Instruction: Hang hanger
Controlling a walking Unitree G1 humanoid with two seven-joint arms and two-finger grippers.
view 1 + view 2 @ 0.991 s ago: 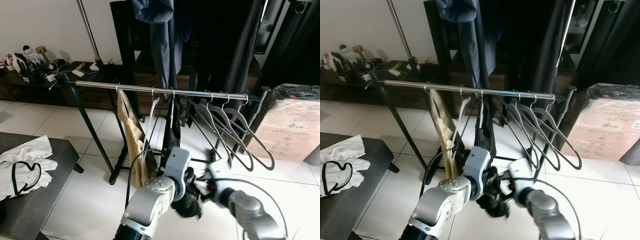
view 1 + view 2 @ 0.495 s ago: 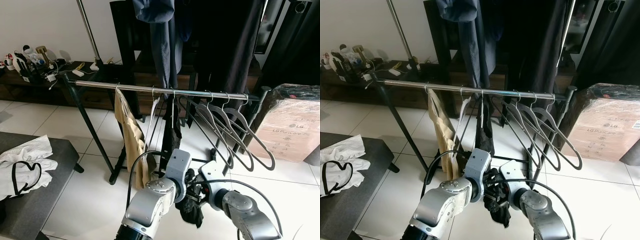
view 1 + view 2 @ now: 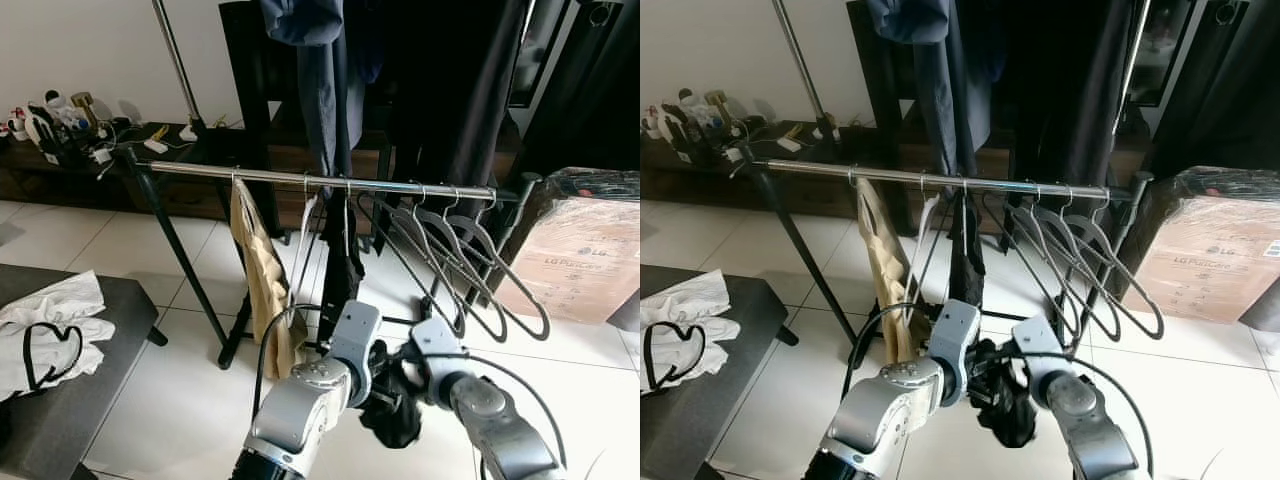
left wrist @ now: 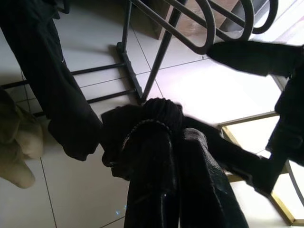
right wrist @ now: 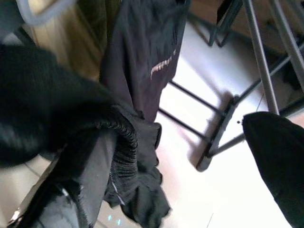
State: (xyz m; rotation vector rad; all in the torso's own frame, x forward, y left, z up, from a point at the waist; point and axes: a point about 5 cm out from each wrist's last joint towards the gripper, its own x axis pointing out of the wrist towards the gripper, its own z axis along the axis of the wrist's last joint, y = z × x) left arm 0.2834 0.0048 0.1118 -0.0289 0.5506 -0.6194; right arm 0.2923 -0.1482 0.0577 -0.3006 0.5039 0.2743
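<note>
Home living room: tiled floor (image 3: 200,270), clothes rack (image 3: 320,181) with hangers (image 3: 470,270), cluttered TV console (image 3: 90,160), sofa (image 3: 60,400).

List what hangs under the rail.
Under the rail hang a tan garment, a white hanger, a black garment and several empty grey hangers. The black garment's lower end is hidden behind the arms.

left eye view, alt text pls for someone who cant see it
The left of two silver robot arms holds a bunched black garment, low before a metal clothes rail. On the rail hang a tan garment, a dark one and several empty grey hangers.
</note>
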